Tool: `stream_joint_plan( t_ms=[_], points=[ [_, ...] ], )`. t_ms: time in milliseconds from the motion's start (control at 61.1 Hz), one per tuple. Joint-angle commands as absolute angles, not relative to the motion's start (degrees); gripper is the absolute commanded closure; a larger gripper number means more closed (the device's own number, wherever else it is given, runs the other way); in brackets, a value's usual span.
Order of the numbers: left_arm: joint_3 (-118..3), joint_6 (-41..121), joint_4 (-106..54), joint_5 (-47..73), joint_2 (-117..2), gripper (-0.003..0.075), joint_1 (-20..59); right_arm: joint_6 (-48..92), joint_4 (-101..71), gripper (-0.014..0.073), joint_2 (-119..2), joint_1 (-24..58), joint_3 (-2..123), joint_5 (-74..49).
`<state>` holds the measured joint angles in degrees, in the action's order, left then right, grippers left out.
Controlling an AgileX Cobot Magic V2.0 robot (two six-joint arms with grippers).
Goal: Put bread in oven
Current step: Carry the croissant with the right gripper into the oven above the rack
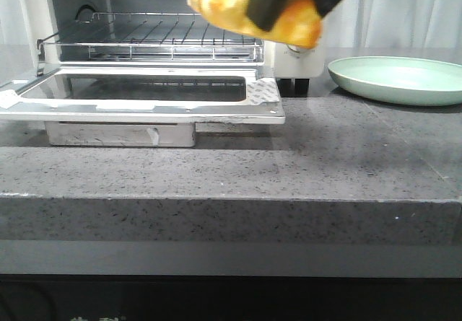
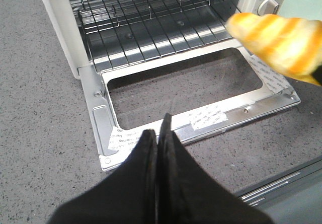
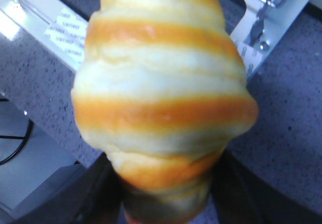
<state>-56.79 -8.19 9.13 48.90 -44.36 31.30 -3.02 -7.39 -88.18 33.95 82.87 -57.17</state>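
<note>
While the bread (image 1: 253,11) hangs in the air at the upper centre of the front view, you have it clamped between the dark fingers of the right gripper (image 1: 289,0), which reaches in from the upper right of that frame. You can see its yellow and orange stripes filling the right wrist view, with the fingers pressed against its lower end. It sits in front of the oven (image 1: 292,61), over the right end of the opening and the knob panel, clear of the wire rack (image 1: 151,36) and, as far as this flat view lets you judge, not yet past the lowered door (image 1: 144,104).

So the pickup is done: the green plate (image 1: 401,79) at the right of the frame lies bare. The door is already down and the rack is bare too. What is left for you is to carry the roll in over the door, set it on the rack and let go.

Your left gripper (image 2: 158,138) hovers before the door's front edge, its fingers pressed together with nothing between them.
</note>
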Motion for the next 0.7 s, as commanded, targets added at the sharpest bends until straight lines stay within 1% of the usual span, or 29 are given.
stream_joint_plan(
  t_ms=[0,229,491,589,687],
  points=[
    [-58.33,-8.85,9.59,44.66,-44.24,0.0741,31.45,-8.16,-3.8,0.0496,-89.18,35.41,88.46,-54.21],
    [-58.33,-8.75,9.7,44.58,-44.74,0.0741,31.45,-20.97,9.88,0.0496,-96.37,39.4,98.07,-54.09],
    [-58.27,-8.75,10.19,44.58,-47.08,0.0741,31.45,-21.7,12.8,0.0489,-103.41,39.57,107.42,-54.02],
    [-58.27,-8.75,10.19,44.58,-47.57,0.0741,31.45,-21.7,12.84,0.0445,-105.7,39.57,109.99,-53.7],
    [-58.27,-8.75,10.28,44.34,-47.57,0.0741,31.45,-22.95,12.84,0.0342,-107.59,39.51,111.74,-52.86]
  ],
)
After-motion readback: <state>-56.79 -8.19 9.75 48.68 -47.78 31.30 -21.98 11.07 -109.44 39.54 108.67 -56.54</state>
